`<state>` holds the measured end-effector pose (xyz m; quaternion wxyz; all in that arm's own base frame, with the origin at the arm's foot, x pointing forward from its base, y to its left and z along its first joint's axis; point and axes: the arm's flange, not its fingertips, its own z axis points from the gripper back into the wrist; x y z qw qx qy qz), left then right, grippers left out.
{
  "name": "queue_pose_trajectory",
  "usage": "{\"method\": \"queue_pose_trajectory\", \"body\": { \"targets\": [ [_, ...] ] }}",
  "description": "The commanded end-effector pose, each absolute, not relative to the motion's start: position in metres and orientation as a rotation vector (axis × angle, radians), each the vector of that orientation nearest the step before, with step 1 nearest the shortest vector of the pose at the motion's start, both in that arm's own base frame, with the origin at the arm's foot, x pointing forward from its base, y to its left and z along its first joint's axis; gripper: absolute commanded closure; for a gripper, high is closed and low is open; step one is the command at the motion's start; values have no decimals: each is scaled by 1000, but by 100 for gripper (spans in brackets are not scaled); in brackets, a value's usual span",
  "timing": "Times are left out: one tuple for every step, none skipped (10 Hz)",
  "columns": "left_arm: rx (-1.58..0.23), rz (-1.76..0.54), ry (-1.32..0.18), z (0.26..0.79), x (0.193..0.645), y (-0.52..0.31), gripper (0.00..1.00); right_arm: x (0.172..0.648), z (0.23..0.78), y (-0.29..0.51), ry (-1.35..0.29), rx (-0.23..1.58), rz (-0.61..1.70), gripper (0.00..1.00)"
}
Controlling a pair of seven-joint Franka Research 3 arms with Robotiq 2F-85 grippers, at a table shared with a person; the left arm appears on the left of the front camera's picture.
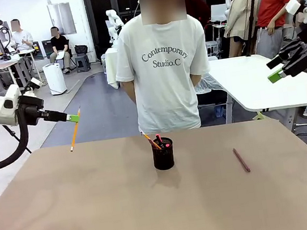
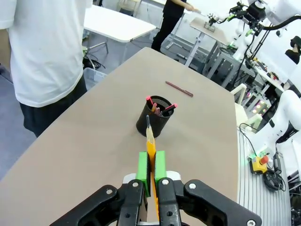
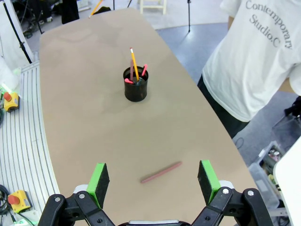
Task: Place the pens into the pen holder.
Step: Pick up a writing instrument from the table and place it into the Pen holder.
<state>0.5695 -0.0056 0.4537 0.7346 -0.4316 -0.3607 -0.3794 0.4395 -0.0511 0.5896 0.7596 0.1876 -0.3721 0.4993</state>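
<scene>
The black mesh pen holder (image 1: 163, 155) stands mid-table with a yellow pencil (image 3: 134, 63) and pink-ended pens in it. My left gripper (image 1: 74, 118) hovers above the table's far left edge, shut on a yellow-orange pencil (image 1: 74, 132) that points tip up. In the left wrist view that pencil (image 2: 150, 143) sticks out between the green pads (image 2: 143, 165), pointing toward the pen holder (image 2: 155, 116). A dark reddish-brown pen (image 1: 241, 160) lies flat on the table to the right. My right gripper (image 3: 154, 178) is open, high above that pen (image 3: 161, 172).
A person in a white T-shirt (image 1: 162, 74) stands at the far edge behind the holder, hands behind the back. The brown table (image 1: 99, 214) has bare room on either side of the holder. A white table (image 1: 264, 85) stands beyond at the right.
</scene>
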Motion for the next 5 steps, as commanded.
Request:
{"method": "queue_pose_trajectory", "body": {
  "targets": [
    [-958, -821, -788, 460, 572, -6, 100, 440, 591, -50, -828, 416, 1091, 0],
    [-949, -834, -793, 454, 570, -6, 100, 440, 591, -50, -828, 416, 1091, 0],
    [-959, -946, -879, 463, 574, -18, 100, 440, 591, -50, -828, 416, 1091, 0],
    [-986, -1046, -960, 474, 579, -34, 100, 440, 591, -50, -828, 416, 1091, 0],
    [-1037, -1134, -1031, 484, 583, -50, 100, 440, 591, -50, -828, 416, 1091, 0]
  ]
}}
